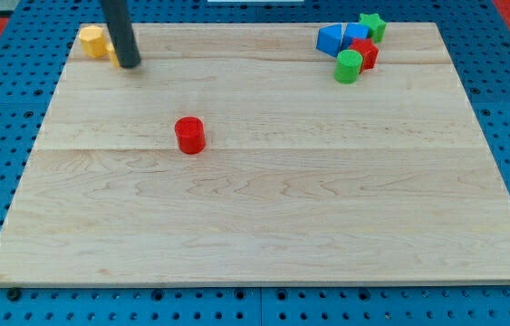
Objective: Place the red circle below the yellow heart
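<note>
Here, nearest to the view's bottom, the wooden board [264, 235] has only bare planks, and I can read no writing or label anywhere. Further up, left of the middle, stands the red circle [189, 135], alone and touching nothing. At the view's top left my tip [129, 64] rests on the board, holding nothing, well apart from the red circle. Just beside it, on its left, is a yellow block [92, 40]; another yellow piece is partly hidden behind the rod, so I cannot tell the shapes. At the top right a cluster lies close together: green cylinder [348, 66], red block [366, 52], two blue blocks [341, 38], green star [372, 24].
</note>
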Motion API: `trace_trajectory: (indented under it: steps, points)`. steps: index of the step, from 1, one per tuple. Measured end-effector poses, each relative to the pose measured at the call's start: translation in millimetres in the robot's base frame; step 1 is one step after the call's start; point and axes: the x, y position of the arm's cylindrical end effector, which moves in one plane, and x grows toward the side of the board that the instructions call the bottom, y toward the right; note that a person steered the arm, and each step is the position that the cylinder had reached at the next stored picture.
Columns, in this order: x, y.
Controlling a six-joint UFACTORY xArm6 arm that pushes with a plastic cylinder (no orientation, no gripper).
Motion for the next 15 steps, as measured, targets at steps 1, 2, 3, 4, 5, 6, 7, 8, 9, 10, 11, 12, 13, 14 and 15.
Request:
trace_trajectory:
  steps: [1, 2, 3, 4, 5, 6, 7, 8, 9, 10, 11, 12, 13, 14, 15]
  points:
    - [26, 38]
    - [58, 152]
    - [158, 168]
    - [180, 149]
    - [150, 49]
    - [145, 6]
    - [189, 37]
    - [160, -10]
    - [88, -15]
    - [100, 7]
    - [168, 15]
    - [158, -60]
    - [115, -90]
    - [115, -50]
    - [132, -41]
